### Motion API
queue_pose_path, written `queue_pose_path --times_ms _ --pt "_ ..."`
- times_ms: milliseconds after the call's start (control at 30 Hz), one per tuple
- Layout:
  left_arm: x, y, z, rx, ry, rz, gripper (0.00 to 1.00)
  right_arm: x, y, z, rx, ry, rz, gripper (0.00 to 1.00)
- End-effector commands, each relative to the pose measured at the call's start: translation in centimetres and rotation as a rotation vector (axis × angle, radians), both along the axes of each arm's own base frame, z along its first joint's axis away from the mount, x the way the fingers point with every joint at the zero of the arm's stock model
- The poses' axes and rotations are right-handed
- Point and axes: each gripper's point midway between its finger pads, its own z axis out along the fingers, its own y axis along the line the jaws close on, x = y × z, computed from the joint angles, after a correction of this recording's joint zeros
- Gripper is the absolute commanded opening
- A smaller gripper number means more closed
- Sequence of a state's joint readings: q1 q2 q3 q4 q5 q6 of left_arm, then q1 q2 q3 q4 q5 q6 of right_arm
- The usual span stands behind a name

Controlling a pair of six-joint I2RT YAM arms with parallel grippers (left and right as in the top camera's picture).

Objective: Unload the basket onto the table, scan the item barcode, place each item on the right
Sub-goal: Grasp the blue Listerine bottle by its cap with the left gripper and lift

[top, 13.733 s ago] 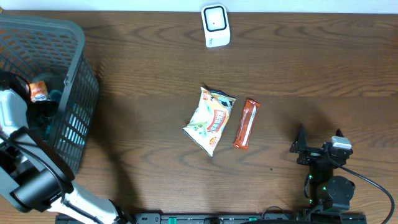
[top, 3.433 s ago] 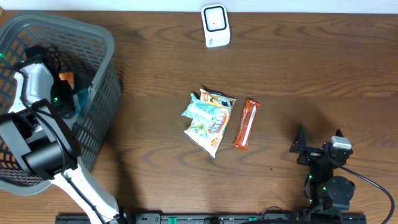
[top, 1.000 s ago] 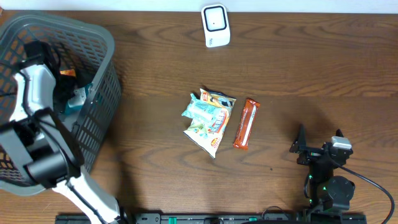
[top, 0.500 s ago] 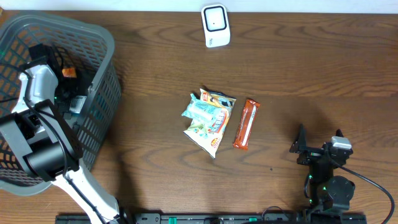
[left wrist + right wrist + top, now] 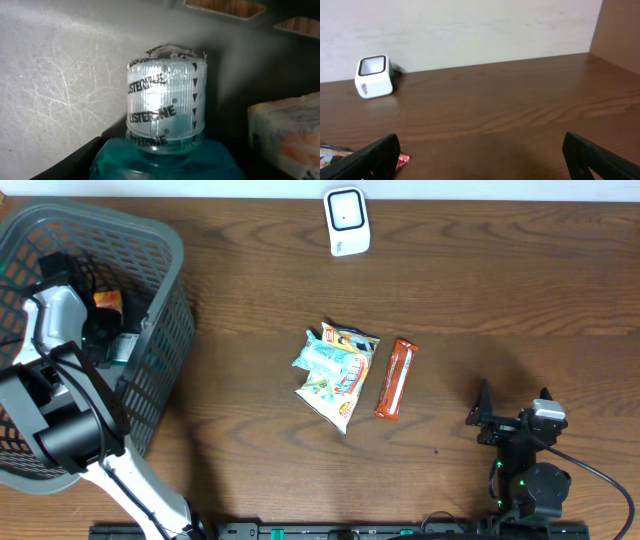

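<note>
Looks like the pick-up stage: fetching the mouthwash bottle [image 5: 165, 100] out of the basket [image 5: 165, 270] at the left edge of the table, with the scanner [image 5: 346, 221] well apart at the far edge. Best to grip low on the neck or shoulder, below the clear sealed cap, not on the slick ribbed cap itself. Keep the approach centred and squeeze evenly, so as not to tip the bottle against the orange-and-white packet [image 5: 285, 130] just beside it. Lift straight up to clear the basket wall before swinging toward the scanner, and plan to turn the label side, wherever the barcode sits, to face the scanner window; no barcode visible from here. Steer wide of the snack bag [image 5: 335, 373] and the orange bar [image 5: 395, 379] lying mid-table. As for the left gripper [image 5: 100, 335], down inside the basket over the bottle: partly closed, its fingers gripping the bottle. As for the right gripper [image 5: 482, 157], parked near the front right corner of the table: spread wide, holding nothing, touching nothing.
</note>
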State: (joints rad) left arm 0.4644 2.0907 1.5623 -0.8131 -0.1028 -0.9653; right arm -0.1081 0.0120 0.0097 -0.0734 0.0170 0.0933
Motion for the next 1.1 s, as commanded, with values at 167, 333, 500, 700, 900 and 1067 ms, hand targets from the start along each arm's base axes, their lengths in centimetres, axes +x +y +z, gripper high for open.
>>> queue_pose_path --times_ms 167,333,500,700,900,1067 --pt "-0.3 1.3 10.7 0.129 -0.206 0.001 0.56 0.0 -0.1 -0.2 -0.016 0.004 -0.003 0.99" --pt "-1.3 0.7 18.0 0.209 -0.365 0.000 0.56 0.0 -0.1 -0.2 -0.016 0.004 -0.003 0.99" --pt "-2.9 -1.1 25.7 0.267 -0.570 -0.021 0.56 0.0 -0.1 -0.2 -0.016 0.004 -0.003 0.99" --pt "-4.0 -7.3 34.5 0.229 -0.892 -0.176 0.56 0.0 -0.1 -0.2 -0.016 0.004 -0.003 0.99" --pt "-4.5 -16.4 38.8 0.113 -1.068 -0.418 0.56 0.0 -0.1 -0.2 -0.016 0.004 -0.003 0.99" --pt "-3.8 -24.4 37.5 -0.031 -1.035 -0.638 0.56 0.0 -0.1 -0.2 -0.016 0.004 -0.003 0.99"
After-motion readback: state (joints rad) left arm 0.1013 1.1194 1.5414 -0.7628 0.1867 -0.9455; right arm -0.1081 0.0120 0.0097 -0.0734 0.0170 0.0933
